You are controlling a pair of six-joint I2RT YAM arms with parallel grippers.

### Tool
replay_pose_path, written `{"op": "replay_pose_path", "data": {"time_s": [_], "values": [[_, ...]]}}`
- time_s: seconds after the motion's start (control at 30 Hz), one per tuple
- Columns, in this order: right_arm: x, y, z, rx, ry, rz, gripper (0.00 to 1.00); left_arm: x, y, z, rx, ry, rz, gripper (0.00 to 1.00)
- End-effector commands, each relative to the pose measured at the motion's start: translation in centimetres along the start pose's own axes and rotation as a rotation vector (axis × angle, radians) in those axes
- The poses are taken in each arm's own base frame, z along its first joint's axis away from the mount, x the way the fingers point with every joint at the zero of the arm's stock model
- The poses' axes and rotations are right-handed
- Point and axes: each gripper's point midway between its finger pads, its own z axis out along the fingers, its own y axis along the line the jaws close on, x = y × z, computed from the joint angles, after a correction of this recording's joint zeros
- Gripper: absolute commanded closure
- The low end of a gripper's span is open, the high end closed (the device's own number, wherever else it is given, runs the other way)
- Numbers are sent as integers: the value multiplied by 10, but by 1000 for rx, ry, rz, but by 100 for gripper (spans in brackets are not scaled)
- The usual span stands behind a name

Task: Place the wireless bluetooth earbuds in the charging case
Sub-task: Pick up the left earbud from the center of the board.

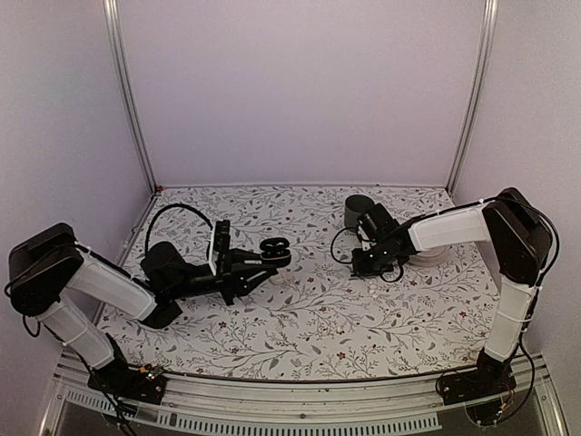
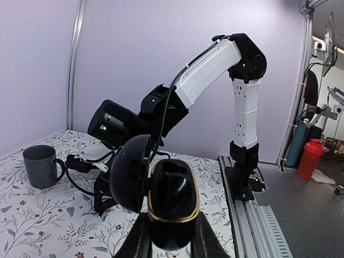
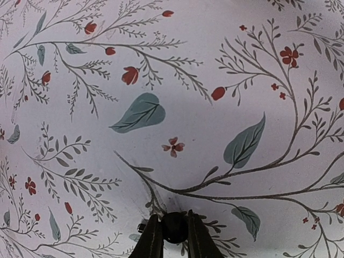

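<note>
The charging case (image 2: 171,199) is black with a gold rim, and its lid (image 2: 129,172) stands open to the left. My left gripper (image 2: 171,239) is shut on the case's lower body and holds it above the cloth; it is the dark oval case (image 1: 273,250) in the top view. The inside of the case is dark, and I cannot tell what sits in it. My right gripper (image 3: 174,232) is down on the floral cloth and shut on a small round black earbud (image 3: 174,226). It shows as the right gripper (image 1: 368,263) right of centre in the top view.
A grey mug (image 1: 356,211) stands at the back of the table, behind the right gripper, and shows as the mug (image 2: 42,165) in the left wrist view. Black cables (image 1: 340,245) loop near the right wrist. A red bottle (image 2: 309,158) stands off the table beyond the rail.
</note>
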Motion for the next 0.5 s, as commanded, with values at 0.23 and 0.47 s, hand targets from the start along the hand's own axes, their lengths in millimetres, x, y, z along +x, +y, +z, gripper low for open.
{"op": "replay_pose_path", "data": {"time_s": [0.23, 0.47], "values": [[-4, 0, -14, 32, -18, -16, 86, 5, 15, 4, -27, 4, -17, 100], [-9, 6, -27, 53, -45, -54, 86, 19, 24, 4, -37, 31, -48, 100]]}}
